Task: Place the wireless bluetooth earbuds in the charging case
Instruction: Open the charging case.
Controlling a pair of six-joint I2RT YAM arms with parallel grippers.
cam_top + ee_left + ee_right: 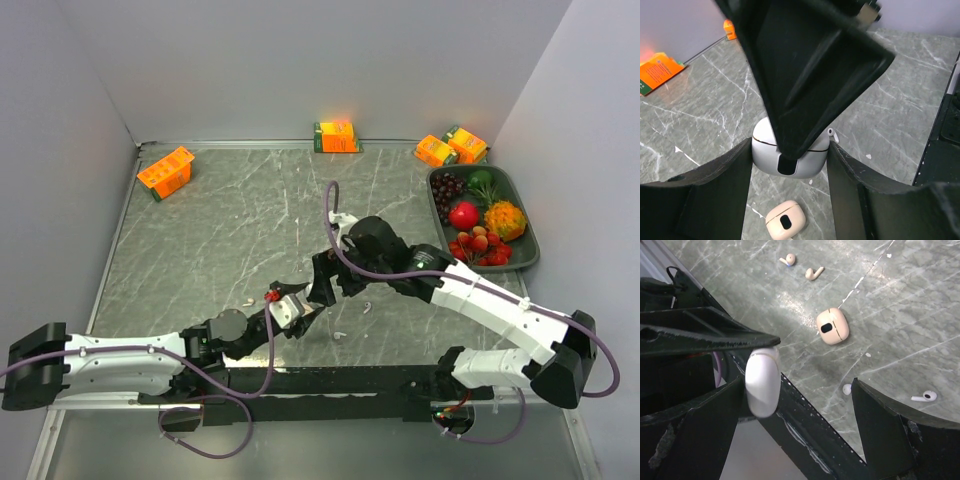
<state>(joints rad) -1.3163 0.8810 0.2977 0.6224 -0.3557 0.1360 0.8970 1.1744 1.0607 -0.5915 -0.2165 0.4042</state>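
Earbuds are loose on the desk [900, 300]. My right wrist view catches two beige earbuds [813, 273] far off and a white earbud [925, 396] closer; a pale speck beside it may be another. Some of them register from overhead as small pale shapes. The white charging case [765, 145], lid down, is clamped in my left end effector [790, 149]. My right end effector [797, 385] hangs over it, spread wide, gripping nothing. A beige case [785, 220] lies closed on the desk. Only the overhead view shows the fruit tray [533, 245].
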